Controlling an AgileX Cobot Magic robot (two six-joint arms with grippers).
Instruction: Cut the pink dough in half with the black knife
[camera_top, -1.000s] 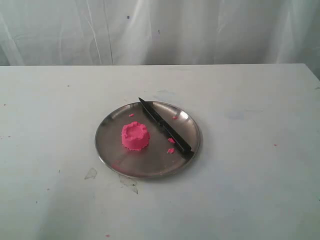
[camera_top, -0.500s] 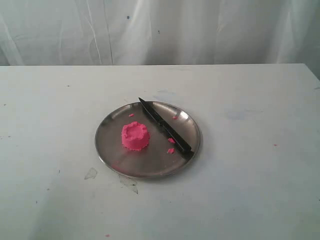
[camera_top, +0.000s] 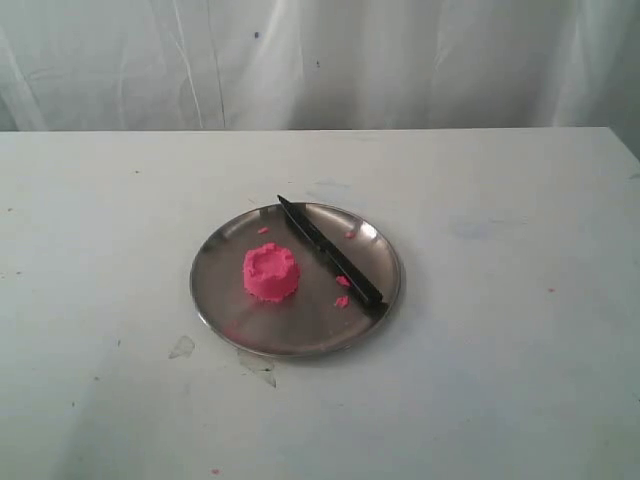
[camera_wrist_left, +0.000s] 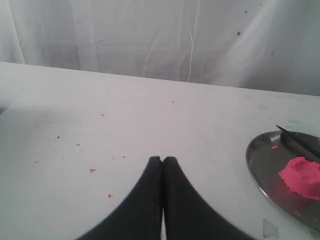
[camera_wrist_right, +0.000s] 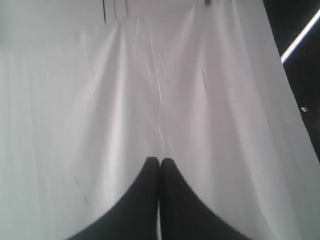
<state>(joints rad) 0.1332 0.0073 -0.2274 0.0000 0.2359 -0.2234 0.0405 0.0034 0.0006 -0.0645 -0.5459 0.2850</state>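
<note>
Opening step: nothing is gripped and the cut is not yet begun.

The bright pink dimpled mound of dough (camera_top: 271, 272) sits whole, left of centre on the round steel plate (camera_top: 230, 310) on the white worktop (camera_top: 500, 350). The slim all-black knife (camera_top: 330, 251) lies just right of it, handle nearer. The left claw (camera_wrist_left: 162, 161) and right claw (camera_wrist_right: 159, 161) are pressed closed on nothing, so next one must probably open and take the handle.

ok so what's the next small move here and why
Probably swing the right gripper toward the black knife and open it. It is shut, empty and facing the curtain, while the knife lies untouched on the steel plate, beside the uncut pink dough, handle toward the right.
</note>
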